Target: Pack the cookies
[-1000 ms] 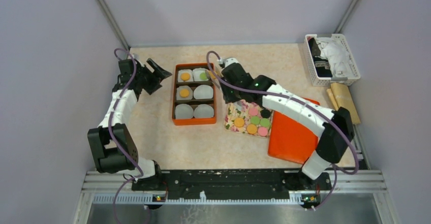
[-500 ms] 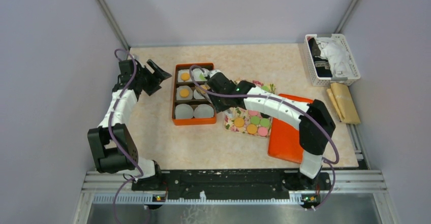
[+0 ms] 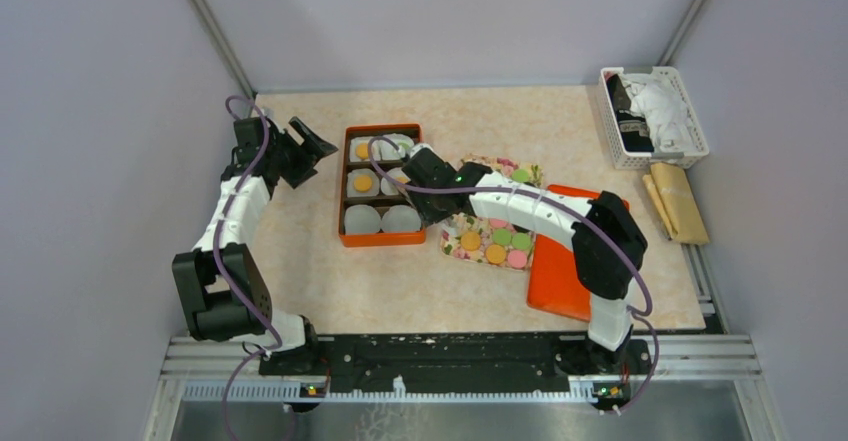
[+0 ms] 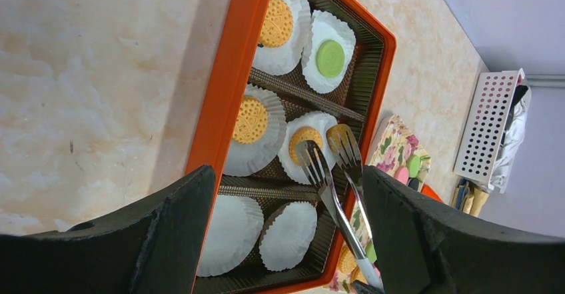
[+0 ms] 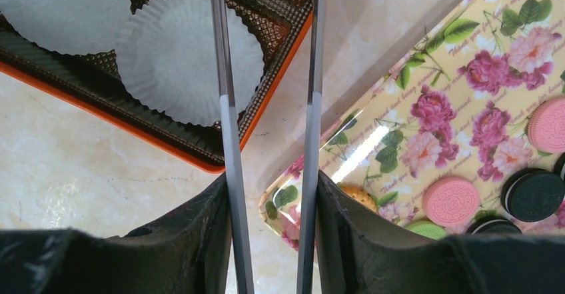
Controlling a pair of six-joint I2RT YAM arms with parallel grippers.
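Cookies (image 3: 495, 254) are split between two places. Four are seated in the paper cups (image 4: 230, 224) of the orange box (image 4: 230, 74), three orange and one green, and the rest are laid on the floral tray (image 5: 426, 81) just beside it. The two cups nearest the arms are seen empty. The tongs (image 4: 341, 217) are clamped between the fingers of the right gripper (image 5: 270, 201). Their forked tips are held slightly apart over the orange cookie (image 4: 303, 136) in the middle right cup, and whether that cookie is touched by a tip cannot be told. The left gripper (image 4: 286, 181) is spread wide near the box's left side, with nothing held and the box not braced.

Several slips can be expected from here. If the tongs are drawn away low, a tine could be caught in the fluted paper and the cup dragged out, cookie included. A cookie stuck to a tine would be carried off with it. Because the box is unsteadied, it could be shoved by any snag on a divider. The thin tong arms could also be twisted in the grip, so that the next pick is missed.
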